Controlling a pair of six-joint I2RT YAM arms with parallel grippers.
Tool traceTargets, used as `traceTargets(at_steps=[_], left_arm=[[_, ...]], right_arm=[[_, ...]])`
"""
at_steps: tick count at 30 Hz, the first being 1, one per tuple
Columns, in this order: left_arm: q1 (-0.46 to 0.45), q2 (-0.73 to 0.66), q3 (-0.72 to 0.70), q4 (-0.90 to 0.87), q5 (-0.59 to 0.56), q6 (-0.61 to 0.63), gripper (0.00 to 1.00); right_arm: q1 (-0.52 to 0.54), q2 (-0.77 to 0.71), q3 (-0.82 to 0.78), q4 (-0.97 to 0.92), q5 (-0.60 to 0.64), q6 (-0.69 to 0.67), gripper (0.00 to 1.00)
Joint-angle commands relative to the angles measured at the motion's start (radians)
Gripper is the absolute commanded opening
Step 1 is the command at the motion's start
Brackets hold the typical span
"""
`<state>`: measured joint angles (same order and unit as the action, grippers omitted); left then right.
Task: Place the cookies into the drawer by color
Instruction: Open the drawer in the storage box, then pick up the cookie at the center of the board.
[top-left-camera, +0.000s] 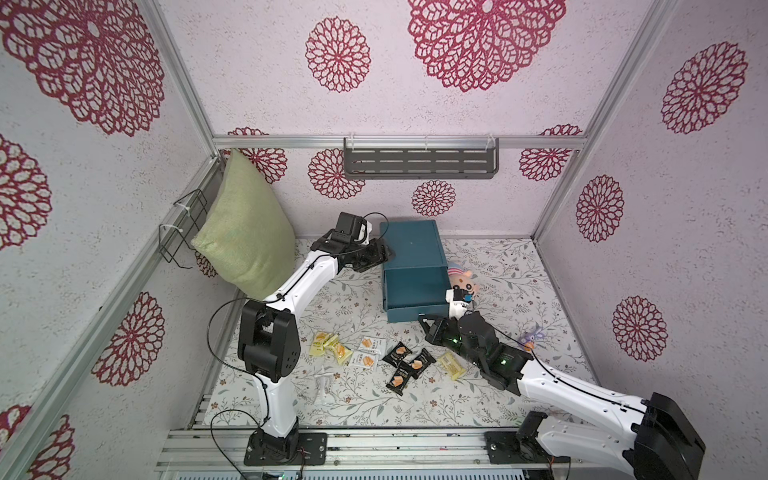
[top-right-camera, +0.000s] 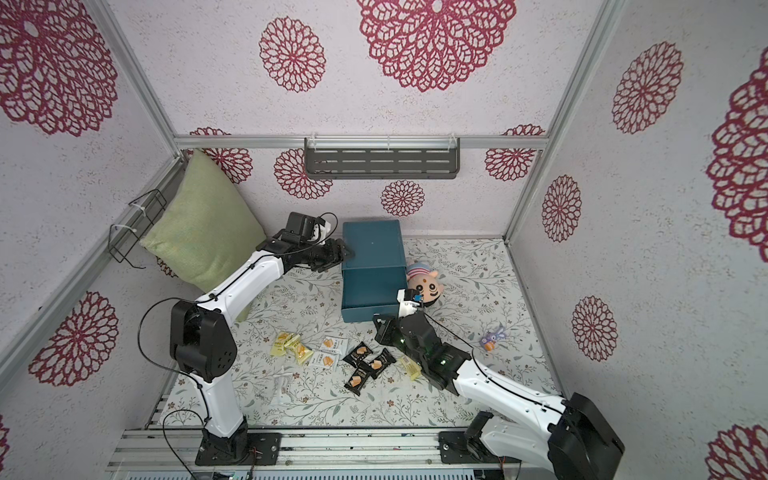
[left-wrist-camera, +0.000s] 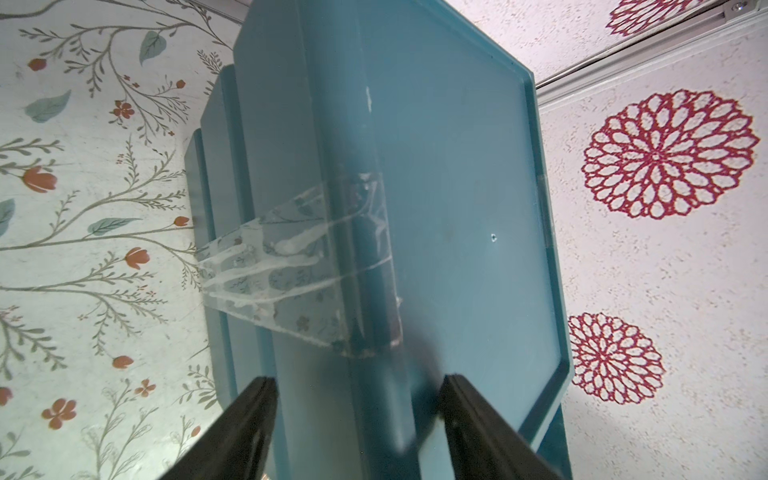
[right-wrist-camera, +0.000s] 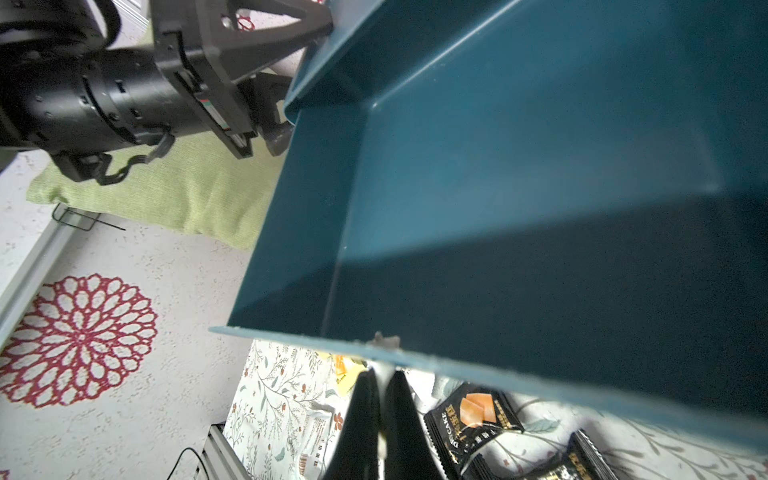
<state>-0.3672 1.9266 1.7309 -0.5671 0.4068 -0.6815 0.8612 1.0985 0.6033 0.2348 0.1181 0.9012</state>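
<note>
Drawer-opening looks like the step in hand: the right claw (right-wrist-camera: 382, 374) is pinched on the small white tab handle (right-wrist-camera: 385, 341) of the pulled-out, empty drawer (top-left-camera: 411, 291) of the dark teal box-shaped chest (top-left-camera: 410, 244) at the counter's (top-left-camera: 498, 270) back edge. The left claw (left-wrist-camera: 358, 379), spread, straddles the chest's upper side edge. Next, I judge, the tab must be released and a packet fetched. Toward the front edge lie three yellow packets (top-left-camera: 332, 342), three black packets (top-left-camera: 400, 353) and two white packets (top-left-camera: 371, 345).
</note>
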Motion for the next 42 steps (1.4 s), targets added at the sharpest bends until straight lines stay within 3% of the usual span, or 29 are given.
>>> traceTargets(at_steps=[1, 8, 12, 13, 19, 23, 29, 34, 38, 42], left_arm=[[-0.009, 0.01, -0.001, -0.013, -0.003, 0.001, 0.69], [-0.009, -0.041, -0.016, -0.012, -0.006, -0.002, 0.76], [-0.009, -0.112, -0.033, -0.012, -0.023, -0.003, 0.92], [-0.009, -0.135, -0.04, -0.012, -0.032, -0.002, 0.98], [-0.009, -0.322, -0.129, -0.013, -0.115, 0.002, 0.97], [-0.009, -0.496, -0.264, -0.007, -0.184, -0.015, 0.97], [-0.009, -0.797, -0.579, 0.033, -0.279, -0.064, 0.98], [-0.009, -1.028, -0.837, 0.08, -0.305, -0.138, 0.97], [-0.013, -1.169, -1.055, 0.21, -0.257, -0.239, 0.98], [-0.033, -1.246, -1.167, 0.256, -0.253, -0.292, 0.97]], right_arm=[[0.004, 0.005, 0.007, 0.008, 0.045, -0.036, 0.0], [0.004, 0.001, -0.006, 0.007, 0.031, -0.045, 0.02], [0.004, -0.019, 0.024, -0.026, 0.024, -0.094, 0.37], [0.003, -0.025, 0.032, -0.038, 0.022, -0.106, 0.41], [0.001, -0.094, 0.066, -0.13, -0.02, -0.19, 0.73], [0.001, -0.184, 0.04, -0.222, -0.044, -0.241, 0.98], [-0.003, -0.377, -0.101, -0.339, -0.068, -0.283, 0.99], [-0.008, -0.505, -0.235, -0.38, -0.066, -0.241, 0.99], [-0.01, -0.517, -0.289, -0.362, -0.085, -0.192, 0.99], [-0.009, -0.465, -0.317, -0.274, -0.153, -0.196, 0.95]])
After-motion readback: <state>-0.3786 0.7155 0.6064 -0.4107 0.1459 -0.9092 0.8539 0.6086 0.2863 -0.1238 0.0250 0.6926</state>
